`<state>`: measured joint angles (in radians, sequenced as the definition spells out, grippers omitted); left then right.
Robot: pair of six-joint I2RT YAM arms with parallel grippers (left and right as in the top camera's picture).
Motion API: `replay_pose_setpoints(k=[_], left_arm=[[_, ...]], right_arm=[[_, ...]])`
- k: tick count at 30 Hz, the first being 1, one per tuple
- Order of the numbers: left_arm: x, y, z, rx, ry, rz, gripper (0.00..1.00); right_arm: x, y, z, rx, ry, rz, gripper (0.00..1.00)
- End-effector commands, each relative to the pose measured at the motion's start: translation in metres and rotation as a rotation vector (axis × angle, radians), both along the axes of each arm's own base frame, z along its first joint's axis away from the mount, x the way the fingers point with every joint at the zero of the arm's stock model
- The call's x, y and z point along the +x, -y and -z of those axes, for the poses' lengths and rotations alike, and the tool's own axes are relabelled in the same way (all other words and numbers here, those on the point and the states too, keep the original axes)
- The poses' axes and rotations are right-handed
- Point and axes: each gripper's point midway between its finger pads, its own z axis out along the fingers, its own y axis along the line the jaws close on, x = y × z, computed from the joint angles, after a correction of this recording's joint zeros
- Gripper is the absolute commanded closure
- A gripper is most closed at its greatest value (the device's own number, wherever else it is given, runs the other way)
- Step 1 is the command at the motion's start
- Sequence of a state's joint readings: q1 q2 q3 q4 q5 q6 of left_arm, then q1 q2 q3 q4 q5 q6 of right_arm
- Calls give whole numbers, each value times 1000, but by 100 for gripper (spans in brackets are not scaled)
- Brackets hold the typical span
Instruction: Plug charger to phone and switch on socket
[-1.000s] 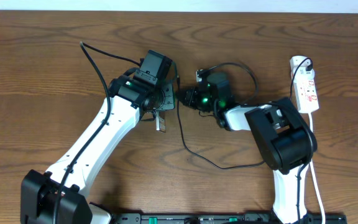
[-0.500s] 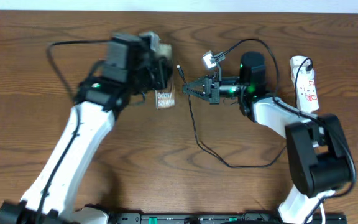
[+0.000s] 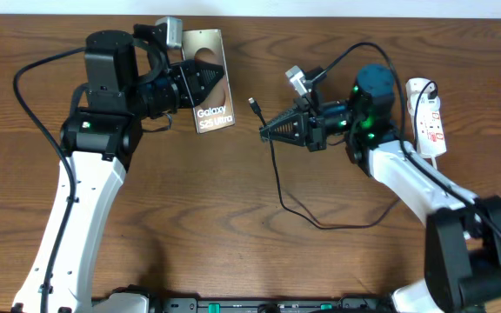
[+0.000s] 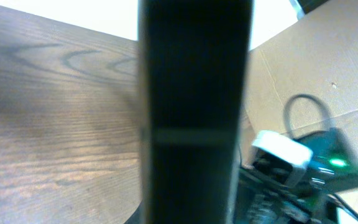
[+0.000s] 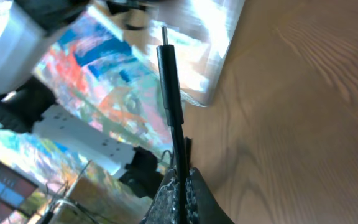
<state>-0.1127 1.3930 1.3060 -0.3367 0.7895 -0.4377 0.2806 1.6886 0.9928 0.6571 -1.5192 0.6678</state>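
My left gripper (image 3: pixel 190 88) is shut on the phone (image 3: pixel 210 80) and holds it tilted up above the table, its brownish face with "Galaxy" text towards the overhead camera. In the left wrist view the phone (image 4: pixel 194 112) is a dark upright slab that hides the fingers. My right gripper (image 3: pixel 270 131) is shut on the charger (image 3: pixel 277 178), a thin black cable, with its plug tip (image 3: pixel 252 103) pointing towards the phone and a short gap between them. In the right wrist view the plug (image 5: pixel 169 74) sticks up from the shut fingers (image 5: pixel 183 182). The socket (image 3: pixel 428 122) lies at the far right.
The black cable loops on the table (image 3: pixel 233 217) below the right arm and back up to the socket. The thick white cord (image 3: pixel 442 243) runs down the right side. The wall edge is at the back.
My left gripper has lifted the phone higher and carried it to the back left, tilting it. My right arm has lifted up, still holding the cable.
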Motion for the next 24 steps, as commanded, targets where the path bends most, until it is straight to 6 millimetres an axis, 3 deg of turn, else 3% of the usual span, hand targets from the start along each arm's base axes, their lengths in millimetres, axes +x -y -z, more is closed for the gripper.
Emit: replay_pose_setpoints(k=[1,11,19,24], left_arm=[[-14,12,-16,-43,16,83,93],[-62,67,33,36,-146,312,93],[-77,89,36,42,-150,383,93],[-78,91,36,45,-144,390,93]], right_arm=[[-11,5,-18,5,11,-24,99],[5,0,-31,25,38,96,99],[-2,-9,-35,36,56,73,99],[-3,-11,-35,37,58,71,98]])
